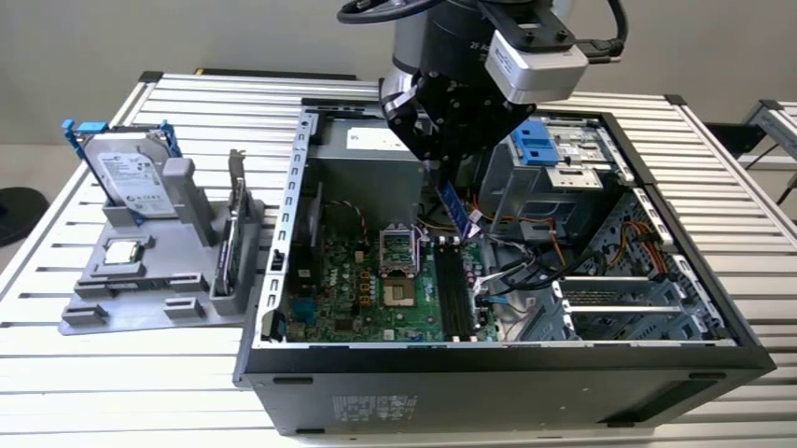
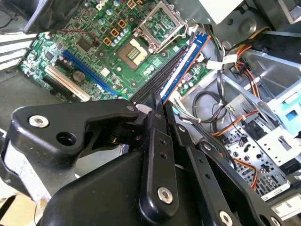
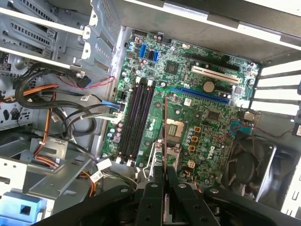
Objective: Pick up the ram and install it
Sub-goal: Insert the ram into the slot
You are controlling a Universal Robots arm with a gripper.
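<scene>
Gripper [image 1: 436,168] is clamped on the ram [image 1: 456,210]. The stick hangs tilted from the fingertips inside the open computer case [image 1: 498,392]. In both wrist views the fingers pinch it at one end. The first wrist view has the ram [image 3: 165,123] edge-on, and the second shows its long face [image 2: 186,61].

Not seated. In the exterior view the lower end stops short of the memory slots [image 1: 454,294], which lie at about 6 o'clock from it on the motherboard [image 1: 349,299]. The slots [image 3: 138,122] look empty.

Step in hand, as judged: bringing the stick to a slot. Points for doing it well:
- Take out the tilt.
- Set the long edge parallel to the slot, contact edge down.
- Centre it between the end latches before any load, then load evenly along its length.
- Margins look thin, with a cable bundle [image 1: 536,271] at 3 o'clock of the slots and the processor socket [image 1: 395,252] at 9 o'clock.

Surface: the case rests on a slatted aluminium table [image 1: 125,392] that is ridged and looks level. At 9 o'clock from the case a grey fixture [image 1: 137,313] holds a hard drive [image 1: 125,173] standing in its cradle and a processor chip [image 1: 122,252] lying flat.

Room: a plain pale wall at 12 o'clock, and a second slatted table [image 1: 778,121] at the 3 o'clock edge.
</scene>
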